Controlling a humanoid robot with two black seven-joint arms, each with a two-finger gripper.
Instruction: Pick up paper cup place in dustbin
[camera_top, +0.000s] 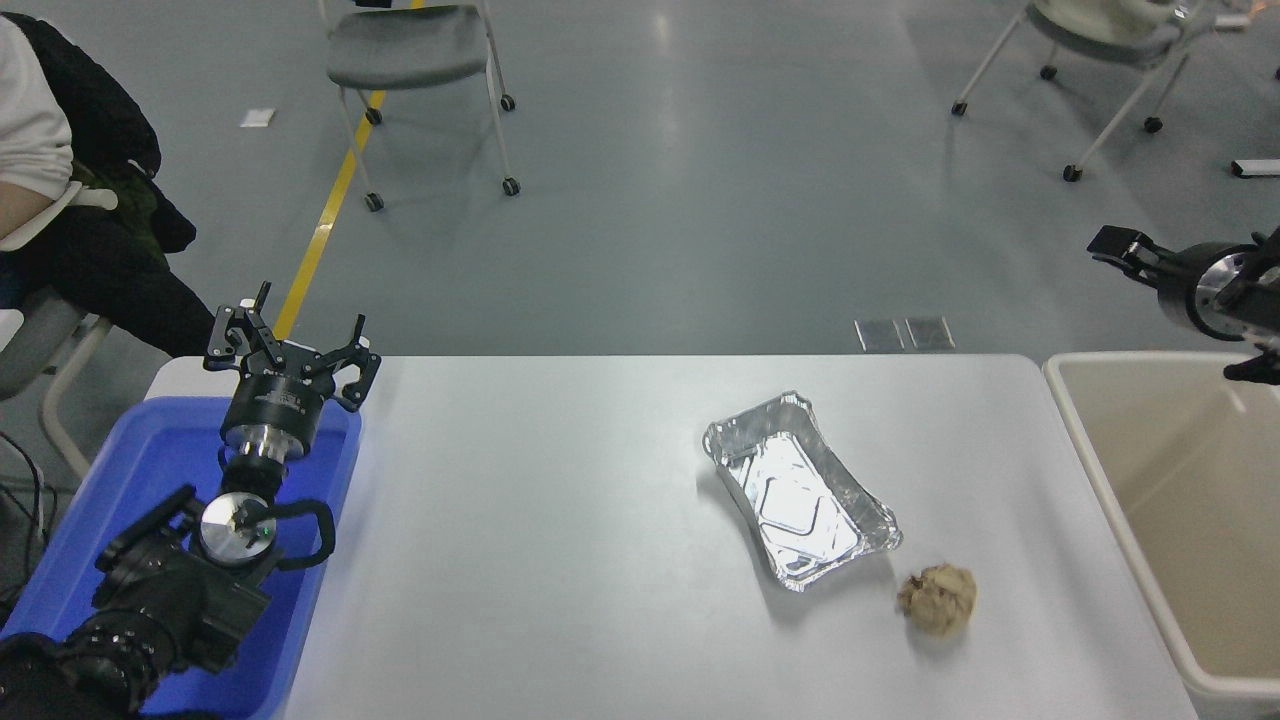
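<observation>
1. We see a white counter with rounded far corners standing on a grey, glossy floor.
2. A yellow line runs across the floor at the far left, and two small metal plates lie on the floor just beyond the counter's far edge.
3. A grey chair on castors stands at the top, another chair at the upper right, and a seated person shows at the left edge.
4. On the counter we find a silver foil tray, and a crumpled brown paper ball lies just beside its near right corner, apart from it.
5. A bright blue bin sits at the counter's left end; the left gripper is parked above it with its fingers spread and holding nothing.
6. The beige dustbin stands against the counter's right end.
7. The right gripper comes in from the right edge, above the dustbin's far rim; we cannot tell how its fingers stand.
8. We see no paper cup anywhere in view; the visible part of the dustbin's inside shows only smooth walls.
</observation>
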